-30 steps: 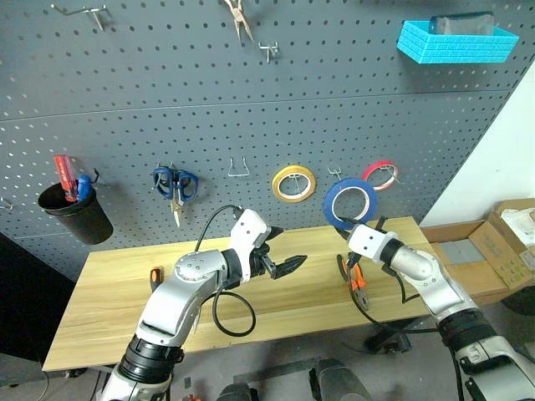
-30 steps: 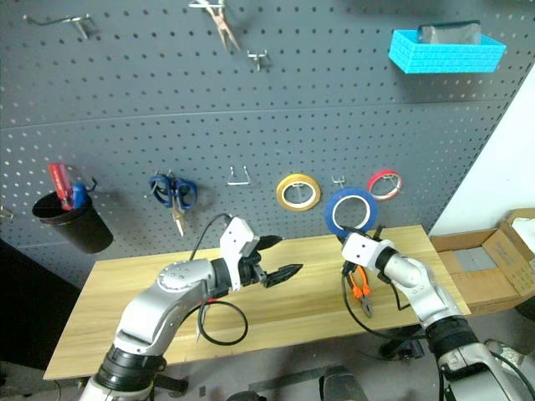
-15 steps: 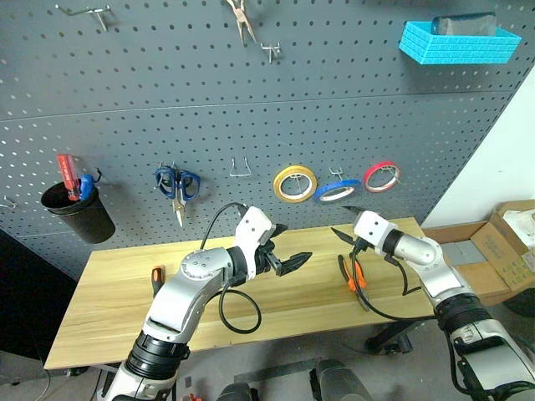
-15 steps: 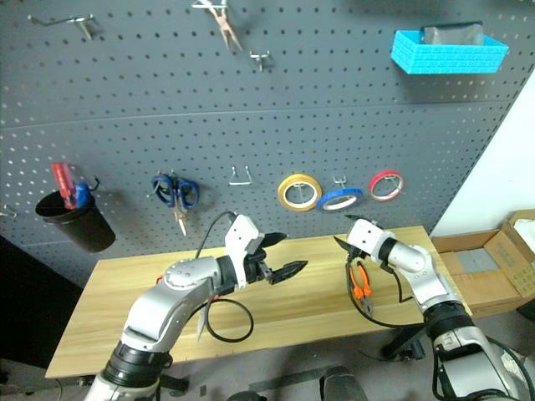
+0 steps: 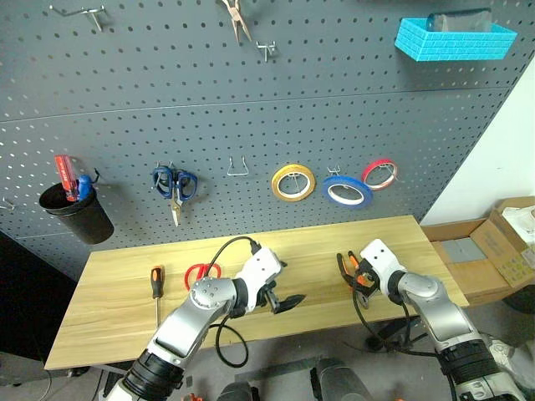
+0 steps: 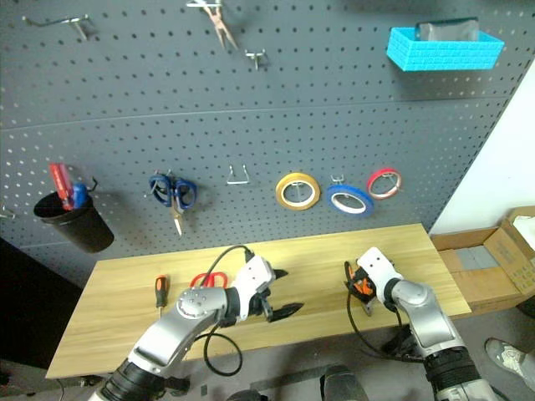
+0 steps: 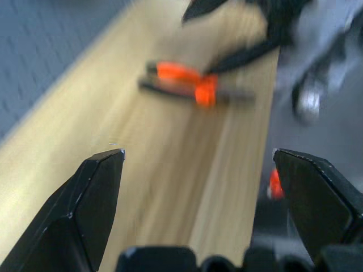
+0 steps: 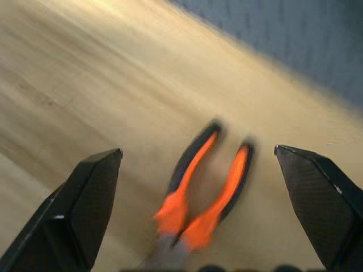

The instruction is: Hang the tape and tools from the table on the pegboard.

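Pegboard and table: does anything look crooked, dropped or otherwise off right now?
One thing stands out. The blue tape roll hangs tilted on its hook on the pegboard; the pliers, red-handled scissors and screwdriver lie flat on the table.

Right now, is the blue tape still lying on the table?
No, the blue tape hangs on a pegboard hook, above the table.

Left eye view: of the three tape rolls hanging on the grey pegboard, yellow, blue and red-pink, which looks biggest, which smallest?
1. Blue tape roll with white inner ring, widest, though tilted.
2. Yellow tape roll, nearly as large; too close to rank firmly.
3. Red-pink tape roll, plainly smallest.
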You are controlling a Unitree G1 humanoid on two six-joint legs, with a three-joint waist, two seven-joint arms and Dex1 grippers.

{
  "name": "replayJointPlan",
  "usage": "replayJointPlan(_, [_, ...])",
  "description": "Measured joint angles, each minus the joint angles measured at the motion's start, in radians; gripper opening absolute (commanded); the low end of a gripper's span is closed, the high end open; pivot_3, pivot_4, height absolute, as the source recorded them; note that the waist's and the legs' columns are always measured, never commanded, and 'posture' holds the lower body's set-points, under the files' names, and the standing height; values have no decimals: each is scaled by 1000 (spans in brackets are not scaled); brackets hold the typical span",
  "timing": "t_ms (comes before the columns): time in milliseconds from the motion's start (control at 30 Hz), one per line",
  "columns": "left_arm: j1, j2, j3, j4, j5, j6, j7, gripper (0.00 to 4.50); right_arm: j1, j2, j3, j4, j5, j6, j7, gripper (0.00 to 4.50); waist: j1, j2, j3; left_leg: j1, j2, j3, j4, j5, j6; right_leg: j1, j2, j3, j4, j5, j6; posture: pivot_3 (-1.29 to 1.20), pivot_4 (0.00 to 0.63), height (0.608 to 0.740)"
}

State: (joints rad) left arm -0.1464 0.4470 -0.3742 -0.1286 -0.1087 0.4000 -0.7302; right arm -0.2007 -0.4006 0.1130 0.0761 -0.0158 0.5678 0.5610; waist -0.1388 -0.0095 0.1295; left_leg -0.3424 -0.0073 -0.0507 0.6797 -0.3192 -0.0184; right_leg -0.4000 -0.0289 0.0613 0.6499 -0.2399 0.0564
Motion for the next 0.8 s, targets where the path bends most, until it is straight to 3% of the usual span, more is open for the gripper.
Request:
replayJointPlan(100, [-4,-3,-17,51,35,-45,-4,4500,-64,46,-51,16,41,207,-44,4471,0,2,14,0,0,1,0,1,1,0,0,1,0,2,1,-163,178,740])
replayJointPlan(233, [-21,-12,-22,68,57,-72,-8,4500,-150,82,-132,97,81,329,-106,4471,0,0,27,-4,0,2,0,0,1,-4,0,2,-1,2,1,-148,203,740])
replayJointPlan(633, [24,-14,-11,-1,57,-33,-4,4500,-300,116,-168,339,118,381,-170,4471,3,1,72,-7,0,2,-2,-4,7,-6,-3,2,-4,2,2,-96,254,740])
replayJointPlan(800, [60,-12,-8,-42,57,-9,1,4500,-352,113,-124,408,107,336,-166,4471,4,-6,87,-7,0,3,-1,-4,7,-6,-4,2,-3,2,2,-72,266,740])
